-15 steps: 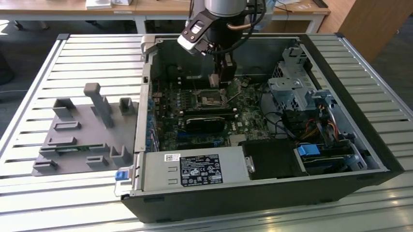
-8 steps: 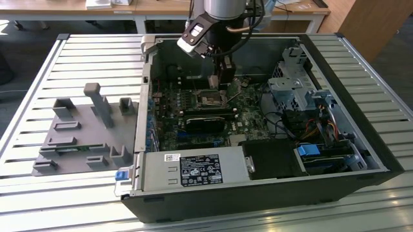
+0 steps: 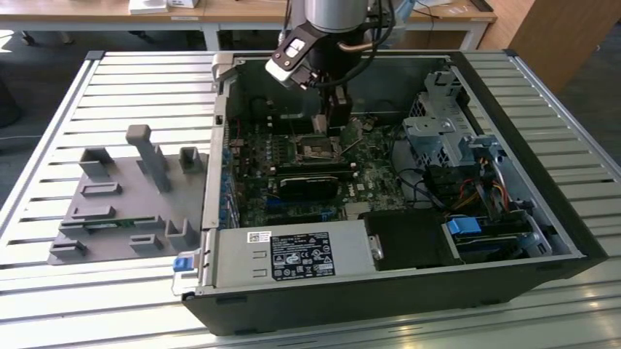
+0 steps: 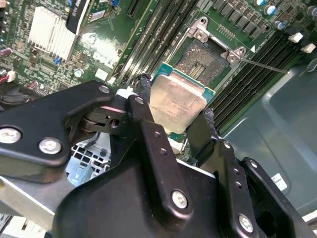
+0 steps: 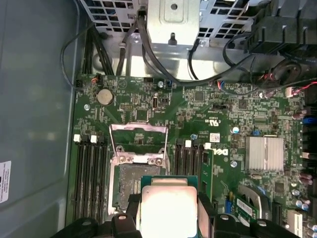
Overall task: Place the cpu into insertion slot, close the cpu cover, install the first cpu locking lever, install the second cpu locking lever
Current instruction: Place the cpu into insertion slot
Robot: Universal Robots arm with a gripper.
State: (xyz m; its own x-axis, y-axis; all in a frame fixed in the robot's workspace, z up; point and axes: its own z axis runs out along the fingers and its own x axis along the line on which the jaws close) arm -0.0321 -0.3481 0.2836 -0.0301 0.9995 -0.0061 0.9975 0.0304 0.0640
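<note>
My gripper is shut on the cpu, a flat square chip with a tan metallic face, held by two opposite edges between the black fingers. In the first wrist view the cpu hangs above the board and partly overlaps the insertion slot, whose dark centre is bare. The cpu cover, a thin silver frame, stands swung open beyond the slot. A thin silver lever rod sticks out beside the insertion slot. In the exterior view my gripper reaches down into the open computer case just above the slot.
Black memory slots flank the socket on both sides. A silver heatsink sits on the board, and cables run to a metal drive cage. The power supply fills the case's near side. A grey fixture plate lies outside the case.
</note>
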